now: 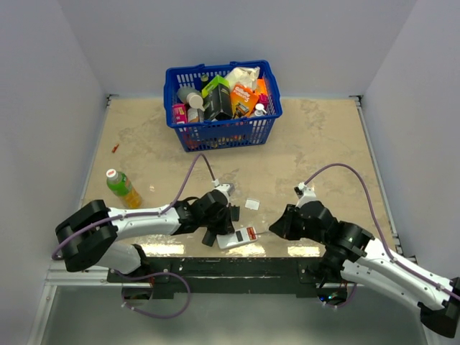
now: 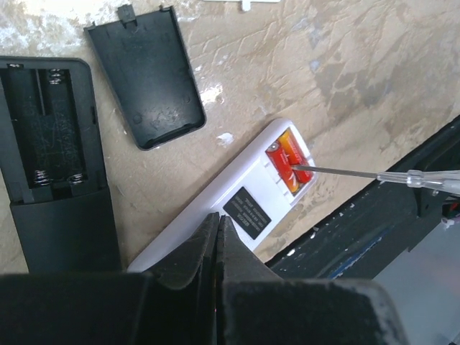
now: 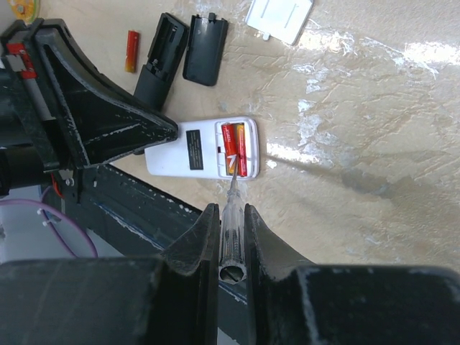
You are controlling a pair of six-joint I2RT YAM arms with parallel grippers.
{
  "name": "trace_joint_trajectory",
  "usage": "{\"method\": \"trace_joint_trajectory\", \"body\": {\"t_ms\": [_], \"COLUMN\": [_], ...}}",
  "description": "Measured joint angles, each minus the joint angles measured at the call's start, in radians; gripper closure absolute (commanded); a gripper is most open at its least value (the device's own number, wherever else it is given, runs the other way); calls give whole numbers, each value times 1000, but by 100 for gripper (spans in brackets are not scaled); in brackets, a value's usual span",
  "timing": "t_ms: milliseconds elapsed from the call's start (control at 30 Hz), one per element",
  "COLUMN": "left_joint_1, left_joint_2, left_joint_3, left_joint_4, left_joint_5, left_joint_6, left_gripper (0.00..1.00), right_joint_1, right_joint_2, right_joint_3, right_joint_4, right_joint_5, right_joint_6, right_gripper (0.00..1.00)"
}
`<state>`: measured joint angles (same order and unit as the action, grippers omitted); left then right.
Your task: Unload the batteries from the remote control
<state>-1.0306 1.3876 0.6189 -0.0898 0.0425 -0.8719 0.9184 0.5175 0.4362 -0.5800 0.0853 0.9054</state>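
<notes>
A white remote (image 2: 215,215) lies face down near the table's front edge, its battery bay open. Two red batteries (image 2: 286,162) sit in the bay, also seen in the right wrist view (image 3: 236,147). My left gripper (image 2: 218,217) is shut and empty, its tips pressed on the remote's back. My right gripper (image 3: 231,210) is shut on a clear-handled screwdriver (image 3: 232,237), whose metal tip reaches into the bay against the batteries. A loose red battery (image 3: 131,50) lies beside an opened black remote (image 3: 162,61). From above, both grippers, the left one (image 1: 215,230) and the right one (image 1: 277,228), flank the white remote (image 1: 241,236).
A black cover (image 2: 147,72) lies beside the black remote (image 2: 50,144), whose bay is empty. A white cover (image 1: 251,204) lies behind the white remote. A blue basket (image 1: 223,133) of goods stands at the back. A green bottle (image 1: 122,185) stands at left. The black base rail (image 2: 374,230) runs just past the remote.
</notes>
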Motion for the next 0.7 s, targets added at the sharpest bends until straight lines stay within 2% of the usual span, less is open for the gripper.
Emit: {"method": "trace_joint_trajectory", "body": {"t_ms": [267,700], "left_joint_1": [0,-13], "left_joint_2": [18,67], "left_joint_3": [-23,-26], "left_joint_4": [55,151], "left_joint_5": [2,8], "left_joint_6": [-11,-33], "left_gripper": [97,99], "right_joint_1": [0,-4], "right_joint_2": [-8,-118], "right_joint_3": [-18,-98], "right_joint_4": [30,79], "right_joint_5": [-2,-20], "right_joint_6": [-1,30], "right_gripper": [100,100]}}
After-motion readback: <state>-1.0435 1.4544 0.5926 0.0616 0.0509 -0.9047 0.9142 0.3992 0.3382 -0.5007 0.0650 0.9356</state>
